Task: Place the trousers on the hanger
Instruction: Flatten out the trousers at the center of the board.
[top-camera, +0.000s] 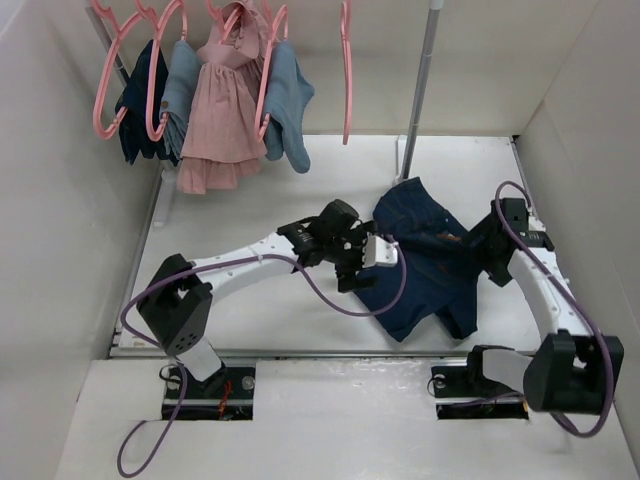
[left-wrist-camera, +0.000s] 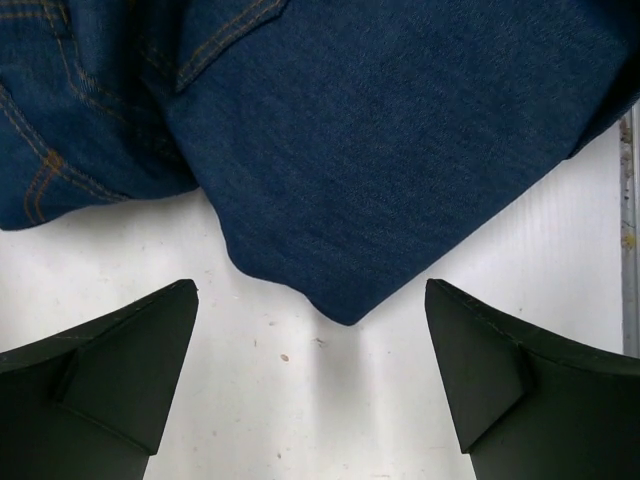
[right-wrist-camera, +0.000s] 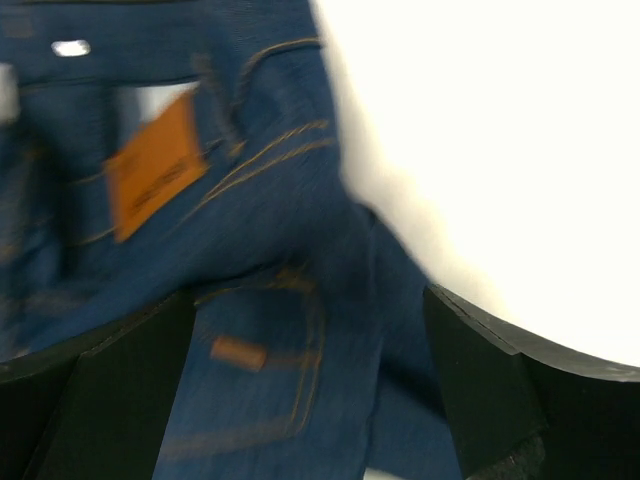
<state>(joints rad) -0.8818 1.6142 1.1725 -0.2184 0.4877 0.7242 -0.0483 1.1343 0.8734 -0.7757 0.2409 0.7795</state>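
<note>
Left gripper (left-wrist-camera: 310, 288) and right gripper (right-wrist-camera: 310, 295) spread wide, grasping nothing. Trousers (top-camera: 425, 265) lie just ahead of left fingers, between right ones, seemingly lined up for lifting.

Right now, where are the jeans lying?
In the top view the jeans lie crumpled on the right half of the table, between the left hand and the right hand, below the rack pole.

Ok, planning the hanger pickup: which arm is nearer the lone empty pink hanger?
Left. The left fingers sit almost straight in front of the hanger, at the trousers' edge; the right fingers are off to the right, over them.
</note>
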